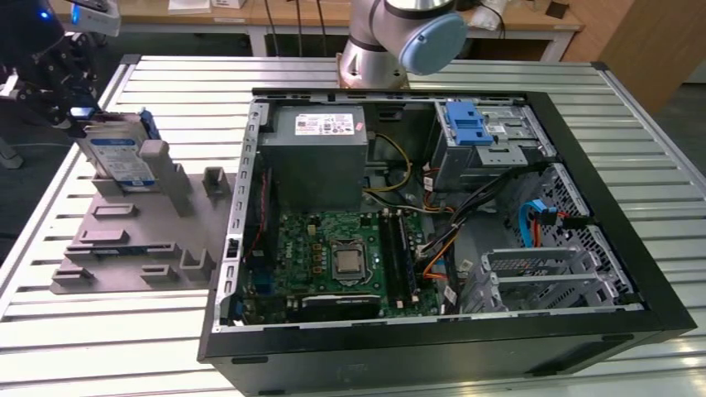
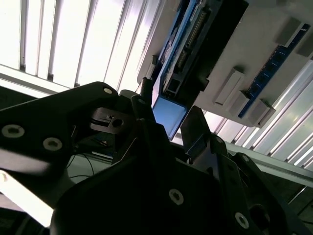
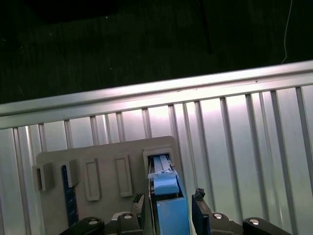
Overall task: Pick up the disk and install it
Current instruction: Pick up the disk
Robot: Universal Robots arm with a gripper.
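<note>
Currently end effector (image 3: 168, 197) astride upright disk (image 1: 119, 161) in grey stand (image 1: 121, 240); grip cannot tell; white-blue label (image 1: 111, 151) print illegible

You get even, bright light in the exterior view; the table (image 2: 73, 44) glares white in the second wrist view.

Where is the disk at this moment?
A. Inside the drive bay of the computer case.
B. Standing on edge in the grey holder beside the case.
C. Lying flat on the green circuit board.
B: the disk stands upright in the grey holder, at the exterior view's left of the open computer case.
</note>
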